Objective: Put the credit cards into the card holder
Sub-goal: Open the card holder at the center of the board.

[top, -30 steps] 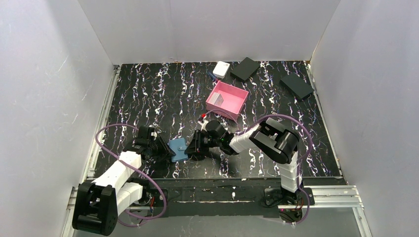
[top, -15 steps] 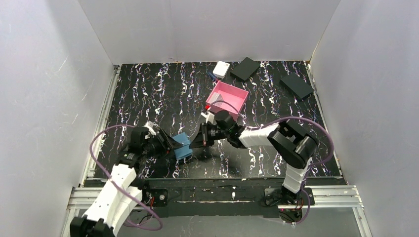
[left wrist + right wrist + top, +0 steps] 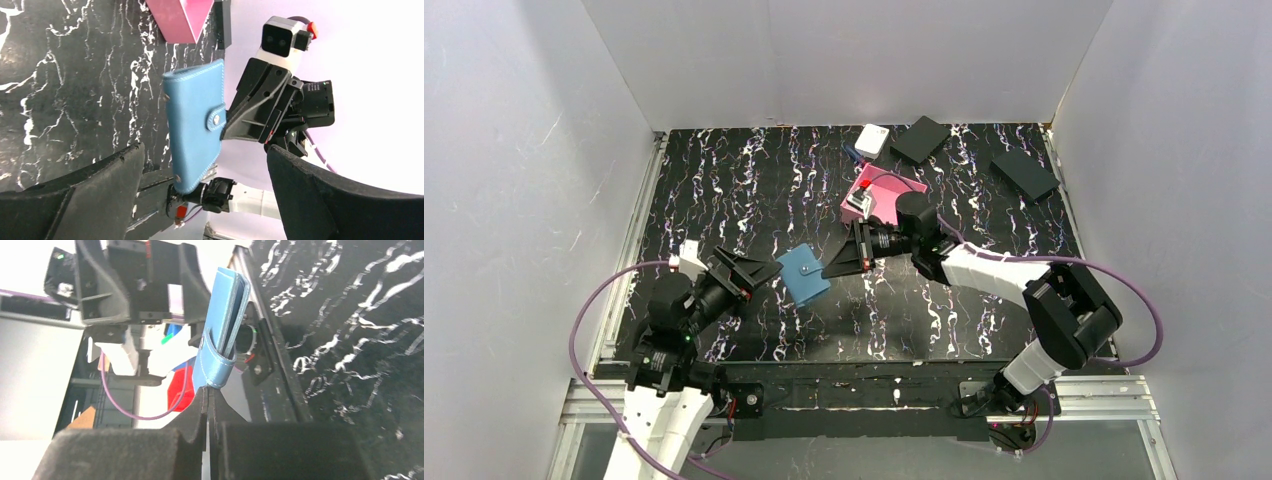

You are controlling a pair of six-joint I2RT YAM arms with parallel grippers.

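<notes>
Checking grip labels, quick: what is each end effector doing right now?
Left end effector: open, holding nothing.
Right end effector: closed, holding the card holder.

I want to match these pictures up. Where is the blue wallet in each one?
Top external: the blue card holder is a little left of centre, on the near half of the table.
Left wrist: in the middle, its snap tab facing the camera.
Right wrist: upper middle, seen edge-on.
Shared landmark: the right gripper, pinching the card holder's tab, is right beside it in every view.
</notes>
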